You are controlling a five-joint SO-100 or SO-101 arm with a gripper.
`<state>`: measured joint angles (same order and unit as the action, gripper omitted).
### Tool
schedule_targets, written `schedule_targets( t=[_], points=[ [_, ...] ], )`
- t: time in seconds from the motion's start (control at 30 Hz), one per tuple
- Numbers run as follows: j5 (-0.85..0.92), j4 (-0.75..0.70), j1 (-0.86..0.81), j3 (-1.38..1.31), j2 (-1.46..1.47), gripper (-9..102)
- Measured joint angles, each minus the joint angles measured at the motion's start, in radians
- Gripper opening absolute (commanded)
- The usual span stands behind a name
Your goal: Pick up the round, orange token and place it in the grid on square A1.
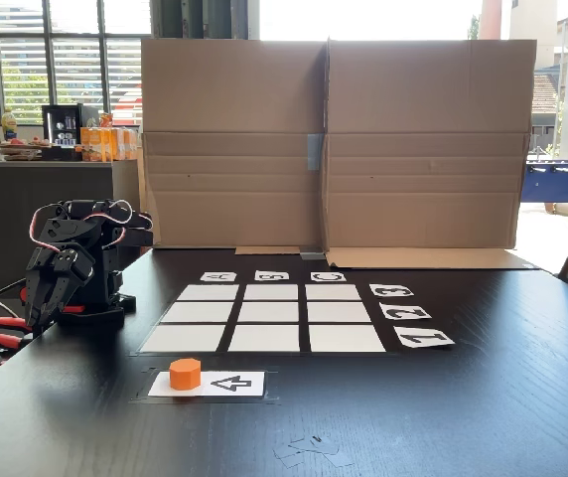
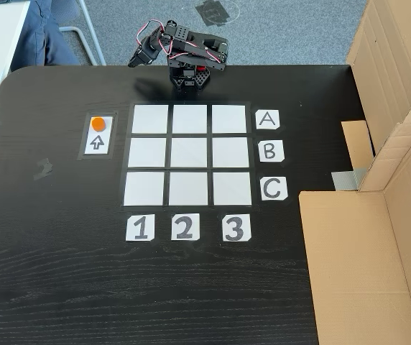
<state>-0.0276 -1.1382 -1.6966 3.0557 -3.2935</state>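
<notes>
The token (image 1: 185,374) is seen on the arrow card (image 1: 226,384), well apart from the folded gripper (image 1: 44,308), which is shut

Whether the hand (image 1: 48,288) grips anything is unclear.

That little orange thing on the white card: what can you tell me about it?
The token is a small, squat, bright orange puck, roughly round with faceted sides, matte like plastic. It stands flat on one end of the arrow card, beside the black arrow, which points toward it. It lies outside the grid, next to the corner cell of row A, column 1. Nothing else touches it.
</notes>
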Motion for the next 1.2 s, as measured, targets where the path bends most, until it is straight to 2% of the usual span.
schedule_targets(
  t=[0.13, 0.57, 0.97, 1.2],
  points=[
    [0.018, 0.048, -0.011, 0.000, 0.071, 13],
    [0.034, 0.058, -0.012, -0.029, 0.186, 13],
    [0.046, 0.058, -0.014, -0.255, 0.451, 13],
    [0.046, 0.012, -0.014, -0.462, 0.618, 13]
  ],
)
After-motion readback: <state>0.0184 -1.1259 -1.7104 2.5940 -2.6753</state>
